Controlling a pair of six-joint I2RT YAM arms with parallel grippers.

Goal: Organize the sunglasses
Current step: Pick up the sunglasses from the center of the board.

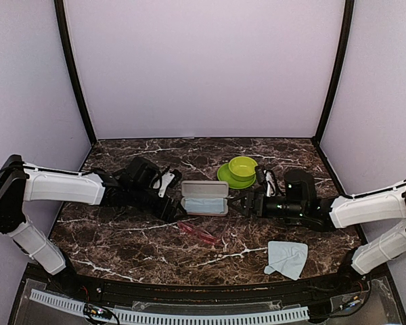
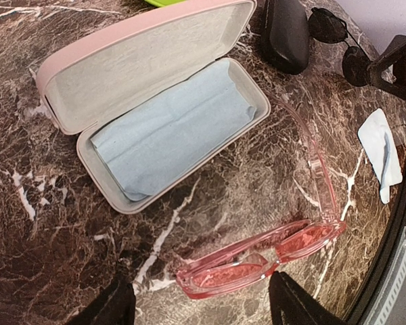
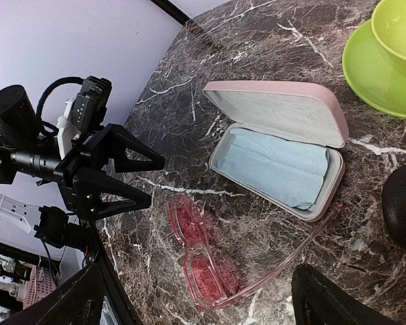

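Nothing cased: pink sunglasses [image 2: 271,256] bottom-centre by open case [image 2: 155,128] (black pair [image 2: 323,24] upper right); left gripper [image 3: 155,180], right gripper [image 1: 235,204] spread, empty.

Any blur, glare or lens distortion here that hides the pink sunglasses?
Top external: even light, soft detail, the translucent pink plastic sunglasses only a thin streak. Left wrist: sharp, though the dark marble table bows at its edge. Right wrist: sharp on the open pink case, no glare.
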